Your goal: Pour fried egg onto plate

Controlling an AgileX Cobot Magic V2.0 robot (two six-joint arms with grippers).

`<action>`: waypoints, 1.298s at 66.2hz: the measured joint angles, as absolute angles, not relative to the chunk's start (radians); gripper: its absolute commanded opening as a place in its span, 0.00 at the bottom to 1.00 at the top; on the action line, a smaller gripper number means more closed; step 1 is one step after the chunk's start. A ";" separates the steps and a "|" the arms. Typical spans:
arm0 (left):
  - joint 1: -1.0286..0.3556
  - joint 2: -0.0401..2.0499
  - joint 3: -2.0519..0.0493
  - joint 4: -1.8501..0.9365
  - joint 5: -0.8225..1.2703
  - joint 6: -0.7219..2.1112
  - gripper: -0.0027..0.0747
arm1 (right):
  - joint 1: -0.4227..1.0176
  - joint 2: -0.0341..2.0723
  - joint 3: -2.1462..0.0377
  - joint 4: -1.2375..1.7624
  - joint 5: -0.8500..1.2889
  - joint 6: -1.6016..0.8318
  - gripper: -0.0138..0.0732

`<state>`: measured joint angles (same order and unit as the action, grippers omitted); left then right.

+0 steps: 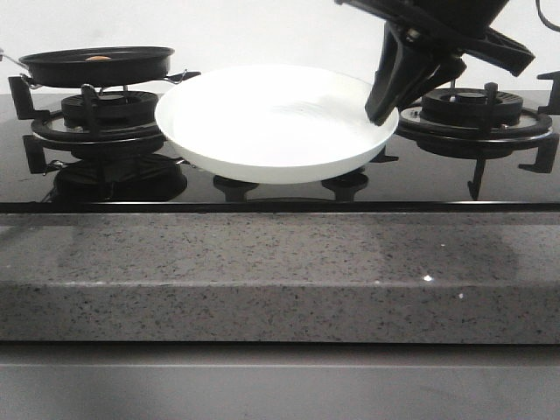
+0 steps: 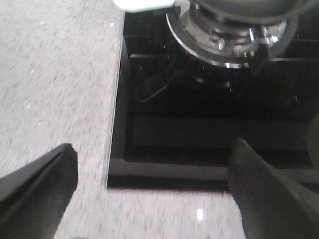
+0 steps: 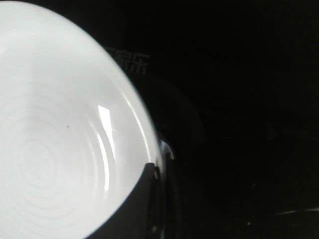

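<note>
The pan (image 1: 98,66) sits on the left burner (image 1: 105,118) with the egg (image 1: 99,59) inside. The left gripper (image 2: 149,189) hangs open over the surface (image 2: 55,99) edge beside the hob (image 2: 209,124). The plate (image 1: 271,122) is held above the hob centre, tilted. The right gripper (image 1: 385,112) clamps its right rim.

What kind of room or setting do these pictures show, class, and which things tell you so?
Most likely a kitchen: a black glass gas hob with burner grates, a frying pan on one burner, and a speckled stone worktop.
</note>
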<state>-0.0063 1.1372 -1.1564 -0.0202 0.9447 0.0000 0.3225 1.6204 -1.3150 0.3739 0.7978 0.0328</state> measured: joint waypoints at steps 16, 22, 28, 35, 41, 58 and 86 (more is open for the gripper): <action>0.193 1.344 -1.280 -0.390 0.973 0.211 0.81 | 0.323 1.620 -1.315 0.374 0.798 0.033 0.08; 0.285 1.409 -1.294 -0.603 0.977 0.317 0.81 | 0.323 1.620 -1.315 0.374 0.798 0.033 0.08; 0.351 1.469 -1.296 -0.756 0.985 0.377 0.81 | 0.323 1.620 -1.315 0.374 0.798 0.033 0.08; 0.402 1.550 -1.296 -0.918 1.008 0.445 0.81 | 0.323 1.620 -1.315 0.374 0.798 0.033 0.08; 0.421 1.621 -1.298 -1.044 1.030 0.492 0.81 | 0.323 1.620 -1.315 0.374 0.798 0.033 0.08; 0.424 1.768 -1.340 -1.243 1.093 0.523 0.81 | 0.323 1.620 -1.315 0.374 0.798 0.033 0.08; 0.409 1.868 -1.348 -1.430 1.134 0.527 0.81 | 0.323 1.620 -1.315 0.374 0.798 0.033 0.08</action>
